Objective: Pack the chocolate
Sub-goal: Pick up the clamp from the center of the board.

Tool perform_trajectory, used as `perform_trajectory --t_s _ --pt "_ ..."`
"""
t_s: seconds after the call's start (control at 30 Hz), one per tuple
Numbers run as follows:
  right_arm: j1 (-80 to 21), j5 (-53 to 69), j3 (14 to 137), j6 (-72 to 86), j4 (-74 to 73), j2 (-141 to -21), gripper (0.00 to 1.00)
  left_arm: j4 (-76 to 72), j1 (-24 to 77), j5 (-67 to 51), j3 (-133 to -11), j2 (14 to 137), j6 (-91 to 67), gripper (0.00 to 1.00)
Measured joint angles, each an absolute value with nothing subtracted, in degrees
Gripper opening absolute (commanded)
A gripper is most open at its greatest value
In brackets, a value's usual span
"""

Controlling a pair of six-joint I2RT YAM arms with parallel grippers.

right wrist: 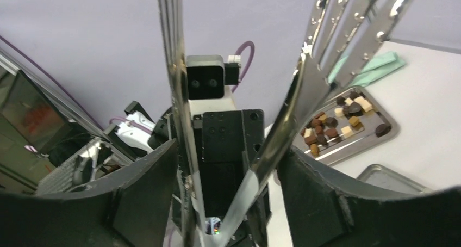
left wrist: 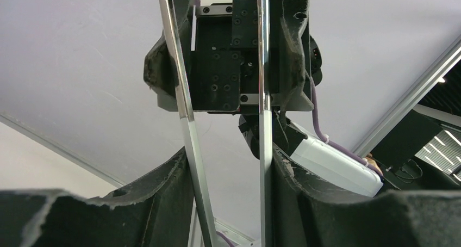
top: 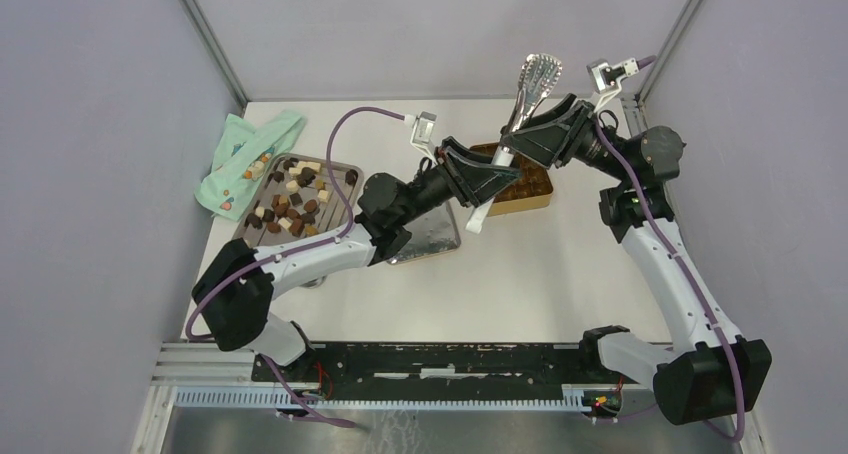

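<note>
While the chocolate chunks [top: 290, 199] lie loose on the steel tray [top: 325, 162] at the left of the counter [top: 560, 274], both arms meet near the gold tin [top: 535, 189]. The left gripper [left wrist: 228, 171] clamps the slotted metal tongs [top: 537, 79]; the right gripper [right wrist: 231, 154] is closing around both blades.

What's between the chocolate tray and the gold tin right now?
Top view: a second steel tray with the left arm stretched over it.

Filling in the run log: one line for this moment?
left pincer grips tongs | right pincer around tongs, grip unclear | chocolate on tray | tin partly hidden
</note>
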State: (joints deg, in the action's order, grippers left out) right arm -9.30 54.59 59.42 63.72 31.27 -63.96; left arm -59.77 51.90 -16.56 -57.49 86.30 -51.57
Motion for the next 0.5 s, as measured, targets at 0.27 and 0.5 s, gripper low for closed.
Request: perform_trajectory --t_s 0.27,0.5 --pt "-9.65 53.93 58.76 66.22 33.45 -64.40 0.28 -60.77 51.99 -16.47 -57.54 86.67 -51.86 0.52" --pt "-9.65 53.84 58.24 67.61 33.82 -64.73 0.13 -62.74 52.01 -16.67 -57.60 87.61 -53.10 0.59"
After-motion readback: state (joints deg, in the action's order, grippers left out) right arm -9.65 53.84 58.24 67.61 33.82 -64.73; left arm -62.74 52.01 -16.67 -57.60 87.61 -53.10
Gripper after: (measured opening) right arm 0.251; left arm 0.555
